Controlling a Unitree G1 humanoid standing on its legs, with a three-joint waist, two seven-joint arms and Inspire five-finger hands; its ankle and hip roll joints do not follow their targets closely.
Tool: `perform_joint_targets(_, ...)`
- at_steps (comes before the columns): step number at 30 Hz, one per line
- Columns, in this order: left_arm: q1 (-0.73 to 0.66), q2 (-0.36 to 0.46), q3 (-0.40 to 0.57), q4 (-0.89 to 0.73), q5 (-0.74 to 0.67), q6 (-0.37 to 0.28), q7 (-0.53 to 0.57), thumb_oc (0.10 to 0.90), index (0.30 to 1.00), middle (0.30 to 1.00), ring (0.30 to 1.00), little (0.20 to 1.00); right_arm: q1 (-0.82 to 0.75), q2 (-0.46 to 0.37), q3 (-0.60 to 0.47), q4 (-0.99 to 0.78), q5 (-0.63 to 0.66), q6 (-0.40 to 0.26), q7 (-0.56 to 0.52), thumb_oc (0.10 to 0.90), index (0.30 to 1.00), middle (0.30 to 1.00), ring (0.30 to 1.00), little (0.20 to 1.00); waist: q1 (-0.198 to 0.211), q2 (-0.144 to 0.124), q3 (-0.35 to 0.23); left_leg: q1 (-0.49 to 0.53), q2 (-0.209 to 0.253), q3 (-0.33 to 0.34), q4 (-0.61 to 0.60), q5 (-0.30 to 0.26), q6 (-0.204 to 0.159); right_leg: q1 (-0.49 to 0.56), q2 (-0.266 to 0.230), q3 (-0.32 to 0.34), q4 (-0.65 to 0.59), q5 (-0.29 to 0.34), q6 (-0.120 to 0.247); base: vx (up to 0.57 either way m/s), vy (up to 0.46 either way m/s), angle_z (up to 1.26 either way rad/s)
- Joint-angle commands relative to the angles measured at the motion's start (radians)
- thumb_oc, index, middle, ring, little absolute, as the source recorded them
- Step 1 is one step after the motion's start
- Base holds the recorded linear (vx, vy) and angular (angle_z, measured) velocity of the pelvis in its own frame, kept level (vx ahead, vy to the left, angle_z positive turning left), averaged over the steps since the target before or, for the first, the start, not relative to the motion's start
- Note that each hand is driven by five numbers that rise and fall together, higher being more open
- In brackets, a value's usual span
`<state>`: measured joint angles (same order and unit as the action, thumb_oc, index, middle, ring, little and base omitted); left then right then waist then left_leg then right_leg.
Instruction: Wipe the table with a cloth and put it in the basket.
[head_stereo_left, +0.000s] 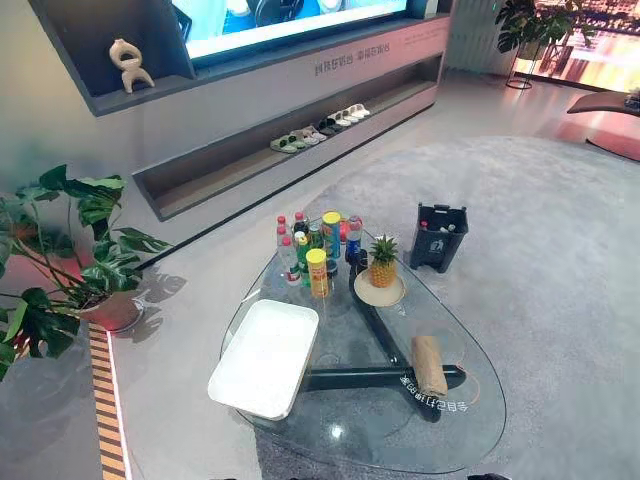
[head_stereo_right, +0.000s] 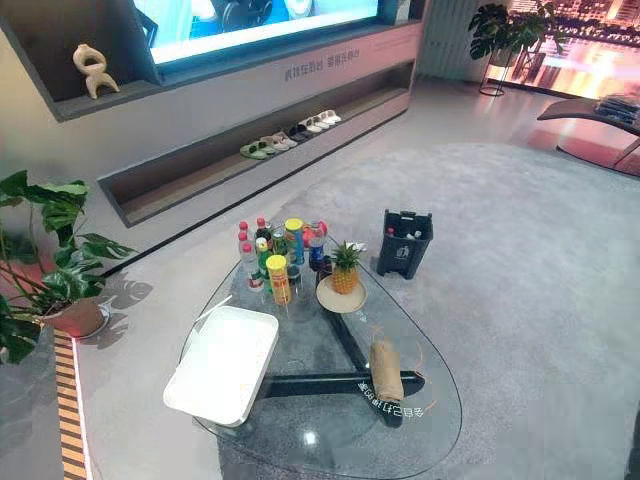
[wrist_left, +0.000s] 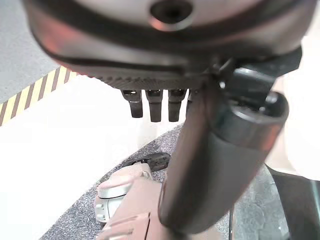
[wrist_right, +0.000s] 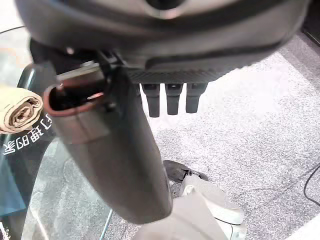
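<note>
My left hand (wrist_left: 155, 106) and right hand (wrist_right: 167, 102) hang straight-fingered and empty, since the rolled beige cloth (head_stereo_left: 429, 364) lies ungrasped on the clear glass table (head_stereo_left: 395, 445)

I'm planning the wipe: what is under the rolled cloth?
The rolled cloth lies on the glass table, above its dark frame, which shows through the glass. The patch of glass right under the cloth is covered.
</note>
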<state>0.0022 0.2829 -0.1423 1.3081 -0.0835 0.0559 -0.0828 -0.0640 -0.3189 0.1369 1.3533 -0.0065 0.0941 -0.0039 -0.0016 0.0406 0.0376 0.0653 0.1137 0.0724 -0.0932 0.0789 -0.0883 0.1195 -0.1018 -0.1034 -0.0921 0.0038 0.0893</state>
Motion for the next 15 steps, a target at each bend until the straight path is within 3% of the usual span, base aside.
perform_joint_targets(1,-0.086,0.033,0.013,0.06,0.01,-0.005,-0.001,0.8,0.9,0.9,0.9,0.9,-0.055,-0.02,0.002,0.049,0.007,-0.002,-0.012,0.8,0.9,0.9,0.9,0.9,0.018,-0.042,0.033,0.05,0.015,-0.044,0.006,-0.093,-0.011,0.005,-0.067,-0.014,0.005,0.012,0.047,0.25,0.022,-0.34)
perform_joint_targets(15,-0.081,0.035,0.019,0.063,0.016,-0.03,-0.009,0.8,0.9,0.9,0.9,0.9,-0.057,-0.021,0.004,0.049,0.007,0.0,-0.01,0.8,0.9,0.9,0.9,0.9,0.025,-0.046,0.031,0.05,0.012,-0.048,0.006,-0.094,-0.008,0.007,-0.066,-0.018,0.005,0.012,0.045,0.0,0.0,0.0)
